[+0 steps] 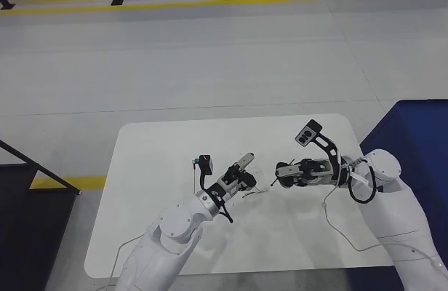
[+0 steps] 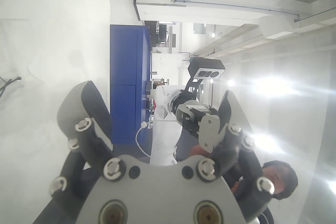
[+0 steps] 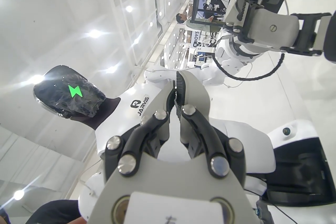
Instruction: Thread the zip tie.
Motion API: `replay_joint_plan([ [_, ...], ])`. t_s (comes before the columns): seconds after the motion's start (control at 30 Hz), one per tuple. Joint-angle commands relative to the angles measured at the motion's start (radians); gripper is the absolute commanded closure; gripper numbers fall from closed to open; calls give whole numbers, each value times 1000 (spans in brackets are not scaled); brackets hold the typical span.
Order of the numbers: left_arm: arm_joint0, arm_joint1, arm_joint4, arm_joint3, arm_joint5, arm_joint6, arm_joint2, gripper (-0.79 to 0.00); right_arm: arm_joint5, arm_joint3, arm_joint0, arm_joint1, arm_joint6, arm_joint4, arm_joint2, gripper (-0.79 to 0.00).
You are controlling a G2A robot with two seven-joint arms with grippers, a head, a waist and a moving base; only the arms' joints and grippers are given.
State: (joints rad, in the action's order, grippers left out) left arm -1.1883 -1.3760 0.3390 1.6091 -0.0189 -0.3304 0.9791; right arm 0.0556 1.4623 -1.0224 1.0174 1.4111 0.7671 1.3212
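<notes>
The zip tie (image 1: 254, 193) is a thin black strip pinched in my right gripper, poking out on both sides of its fingers. What looks like a loose wire shows on the tabletop in the left wrist view (image 2: 10, 83). My left gripper (image 1: 245, 170) hovers over the table's middle, open wide (image 2: 157, 93) with nothing between its fingers. My right gripper (image 1: 277, 177) faces it from close by, shut, its ribbed pads (image 3: 181, 93) pressed together. The zip tie is pinched there. Each wrist view shows the other arm's gripper across from it: the right gripper (image 2: 207, 128) and the left gripper (image 3: 236, 9).
A blue cabinet (image 1: 420, 138) stands against the table's right edge. A dark stand (image 1: 24, 211) sits off the left edge. The table has bare room to the left and toward the far edge. A white cable (image 1: 340, 225) trails on it under the right arm.
</notes>
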Motion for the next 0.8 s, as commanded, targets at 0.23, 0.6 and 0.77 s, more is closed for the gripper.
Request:
replay_joint_plan([
  [0.23, 0, 0, 0, 0, 0, 0, 0, -785, 44, -17, 7, -2, -105, 8, 21, 0],
  [0.6, -8, 3, -43, 23, 64, -1, 10, -785, 54, -18, -1, -2, -136, 8, 23, 0],
  [0.77, -48, 21, -440, 70, 399, 167, 76, -785, 280, -50, 14, -16, -230, -22, 55, 0],
])
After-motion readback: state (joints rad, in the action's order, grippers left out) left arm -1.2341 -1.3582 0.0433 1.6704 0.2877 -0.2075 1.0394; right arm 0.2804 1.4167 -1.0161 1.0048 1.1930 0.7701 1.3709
